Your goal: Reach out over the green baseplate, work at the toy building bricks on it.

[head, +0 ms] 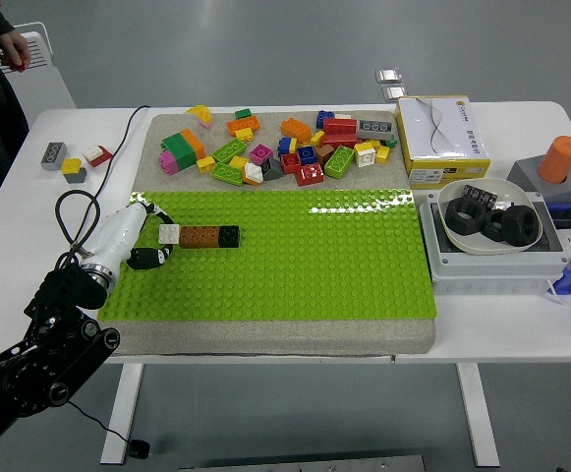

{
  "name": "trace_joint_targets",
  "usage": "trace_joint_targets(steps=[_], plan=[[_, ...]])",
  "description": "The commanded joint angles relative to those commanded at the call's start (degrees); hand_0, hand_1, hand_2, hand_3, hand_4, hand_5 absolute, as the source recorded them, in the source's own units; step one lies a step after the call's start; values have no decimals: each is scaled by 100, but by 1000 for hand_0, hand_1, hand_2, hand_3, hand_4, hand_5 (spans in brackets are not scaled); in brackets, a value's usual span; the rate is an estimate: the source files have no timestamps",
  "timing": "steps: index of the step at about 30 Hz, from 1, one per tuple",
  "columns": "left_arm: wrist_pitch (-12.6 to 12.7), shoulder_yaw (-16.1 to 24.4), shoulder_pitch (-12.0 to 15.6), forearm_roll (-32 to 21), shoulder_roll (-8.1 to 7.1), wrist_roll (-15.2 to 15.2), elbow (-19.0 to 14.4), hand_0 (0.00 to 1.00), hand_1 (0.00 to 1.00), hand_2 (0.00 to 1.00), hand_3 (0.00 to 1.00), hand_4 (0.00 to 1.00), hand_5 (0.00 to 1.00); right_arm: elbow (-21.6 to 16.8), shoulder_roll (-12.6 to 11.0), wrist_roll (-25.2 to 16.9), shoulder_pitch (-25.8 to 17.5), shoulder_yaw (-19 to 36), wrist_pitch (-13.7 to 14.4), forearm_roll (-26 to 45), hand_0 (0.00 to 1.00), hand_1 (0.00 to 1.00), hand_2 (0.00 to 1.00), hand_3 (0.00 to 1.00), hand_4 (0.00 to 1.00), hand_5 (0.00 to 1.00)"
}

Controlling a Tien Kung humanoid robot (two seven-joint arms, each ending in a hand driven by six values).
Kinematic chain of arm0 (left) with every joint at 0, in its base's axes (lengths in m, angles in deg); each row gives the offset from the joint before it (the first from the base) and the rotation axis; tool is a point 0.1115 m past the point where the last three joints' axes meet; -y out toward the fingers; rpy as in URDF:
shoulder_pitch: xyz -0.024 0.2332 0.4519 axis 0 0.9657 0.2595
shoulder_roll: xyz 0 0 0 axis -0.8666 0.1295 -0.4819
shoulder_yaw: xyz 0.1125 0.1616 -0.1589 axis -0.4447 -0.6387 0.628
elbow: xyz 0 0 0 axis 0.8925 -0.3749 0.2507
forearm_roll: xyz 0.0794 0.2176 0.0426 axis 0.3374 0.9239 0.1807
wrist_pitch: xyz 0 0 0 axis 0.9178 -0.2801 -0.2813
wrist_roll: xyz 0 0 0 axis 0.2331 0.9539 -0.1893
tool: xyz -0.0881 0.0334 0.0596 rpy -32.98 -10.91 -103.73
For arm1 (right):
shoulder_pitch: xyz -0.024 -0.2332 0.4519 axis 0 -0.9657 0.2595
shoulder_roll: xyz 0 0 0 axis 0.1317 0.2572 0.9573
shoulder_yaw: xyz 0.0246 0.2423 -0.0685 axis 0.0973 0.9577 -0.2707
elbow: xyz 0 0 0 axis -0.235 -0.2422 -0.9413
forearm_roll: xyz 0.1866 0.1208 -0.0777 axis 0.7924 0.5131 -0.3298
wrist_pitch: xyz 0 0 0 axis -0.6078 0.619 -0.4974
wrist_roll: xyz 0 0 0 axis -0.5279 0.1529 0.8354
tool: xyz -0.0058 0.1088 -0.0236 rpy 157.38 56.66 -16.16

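The green baseplate [314,265] lies on a grey mat in the middle of the table. On its left part a brown brick [199,236] and a black brick [228,236] stand joined in a row. My left hand [162,246], white with dark fingers [147,259], reaches in from the lower left and is shut on a small white brick [170,234]. That brick sits against the brown brick's left end. A pile of loose coloured bricks [275,147] lies behind the baseplate. My right hand is out of view.
A yellow and white box [442,141] stands at back right, with a white bowl of black rings [488,221] on a grey case and an orange cylinder [560,157] beside it. Three small bricks [72,159] lie far left. A person's hand [12,47] holds something red at top left.
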Motion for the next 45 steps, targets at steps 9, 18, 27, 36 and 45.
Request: trace_joint_targets(steps=[9, 18, 27, 36, 45], plan=[[-36, -17, -1, 16, 0, -45, -6, 833, 868, 834, 553, 566, 58, 0, 1, -2, 2, 52, -4, -50, 518, 664, 780, 789, 877, 945], [-24, -31, 13, 8, 2, -61, 8, 833, 868, 840, 584, 573, 56, 0, 3, -2, -3, 79, -5, -71, 518, 663, 780, 789, 876, 944], [-38, -49, 16, 8, 16, -71, 0, 834, 870, 847, 638, 606, 62, 0, 4, -1, -5, 85, -4, -75, 518, 663, 780, 789, 876, 943], [-45, -50, 9, 22, 22, -77, -20, 834, 872, 848, 650, 627, 74, 0, 5, 1, -7, 83, -2, -72, 518, 663, 779, 788, 875, 941], [-85, -52, 6, 24, 14, -96, -39, 834, 875, 854, 663, 652, 91, 0, 5, 2, -17, 100, -1, -94, 518, 663, 779, 788, 874, 937]])
